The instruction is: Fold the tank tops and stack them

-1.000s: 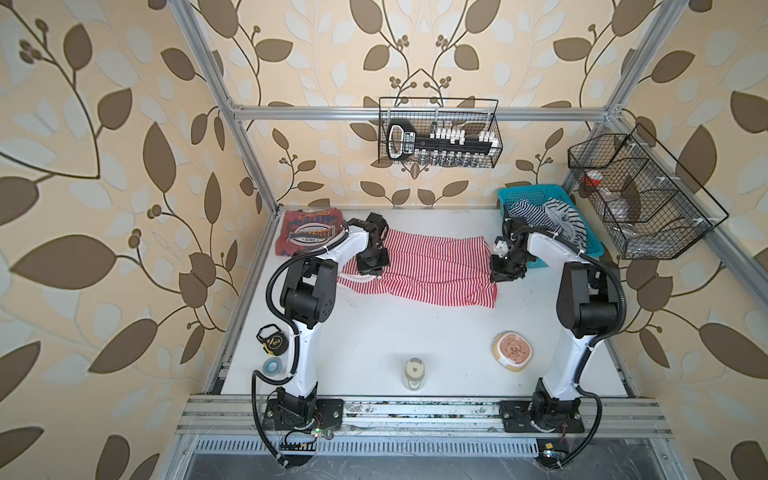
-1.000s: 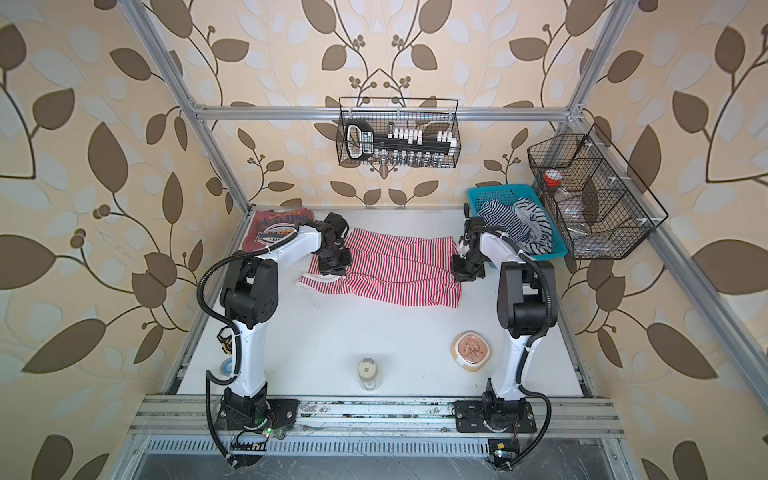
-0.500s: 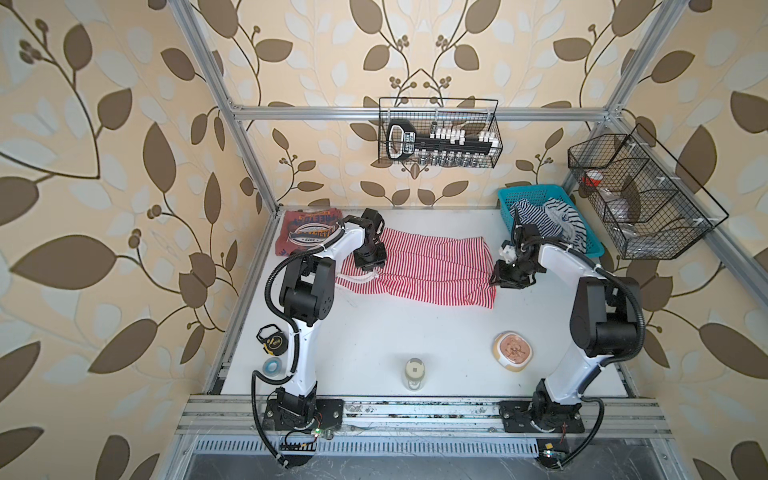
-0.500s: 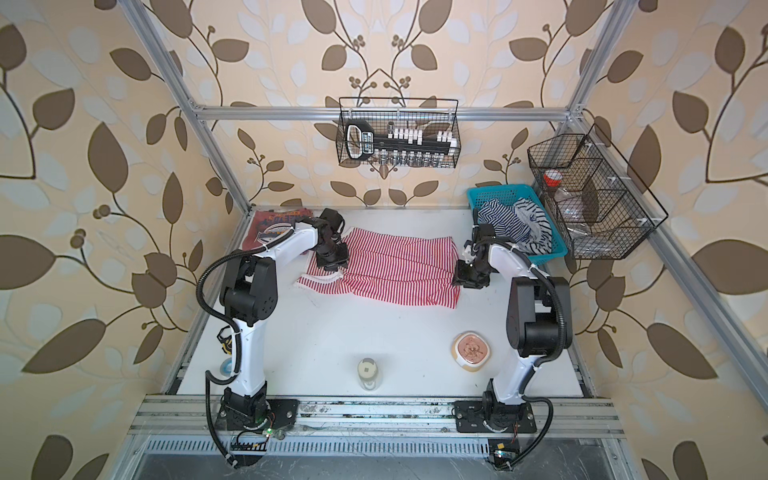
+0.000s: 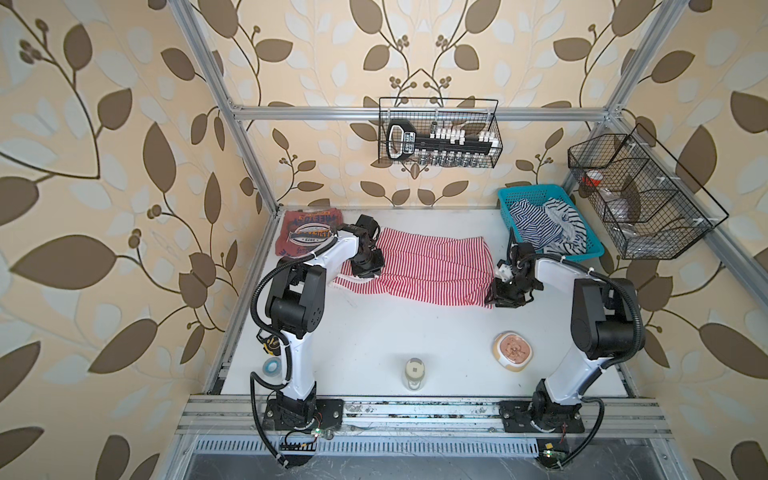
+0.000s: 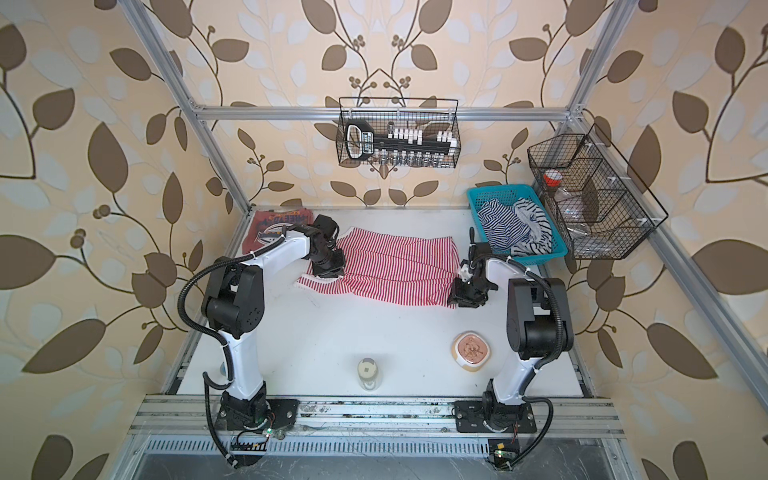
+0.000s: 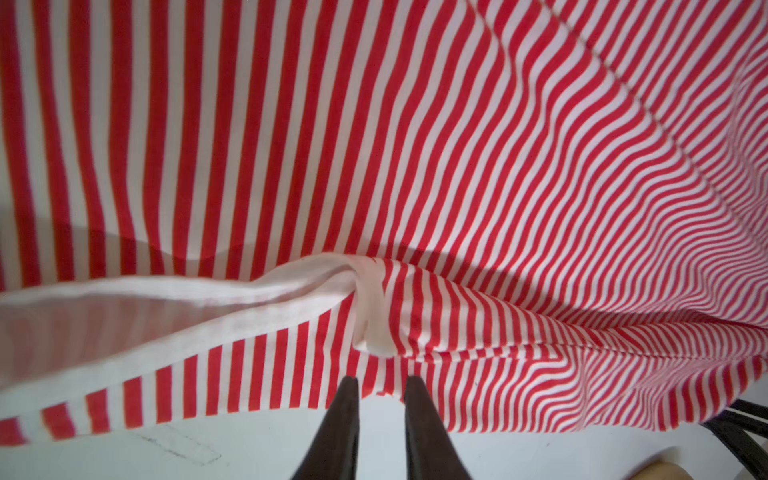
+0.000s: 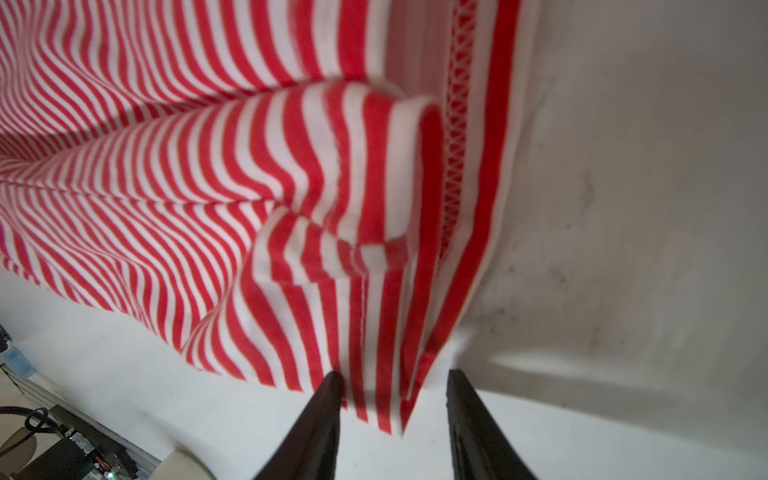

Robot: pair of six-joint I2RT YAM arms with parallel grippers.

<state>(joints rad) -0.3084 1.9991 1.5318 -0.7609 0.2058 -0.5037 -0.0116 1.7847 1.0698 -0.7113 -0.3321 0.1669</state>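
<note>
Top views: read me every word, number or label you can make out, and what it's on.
"1973": printed on the brick-red tank top, in a top view.
Other lettering on that top: too blurred to read.
Label on the black tool in the wire basket: too small to read.
Mark on the jar lid: too small to read.

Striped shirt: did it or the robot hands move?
The right hand slid down the hem of the red-and-white striped cloth tank top toward the front; the left hand barely shifted. Both are open. That top and the brick-red printed tank top stayed put.
</note>
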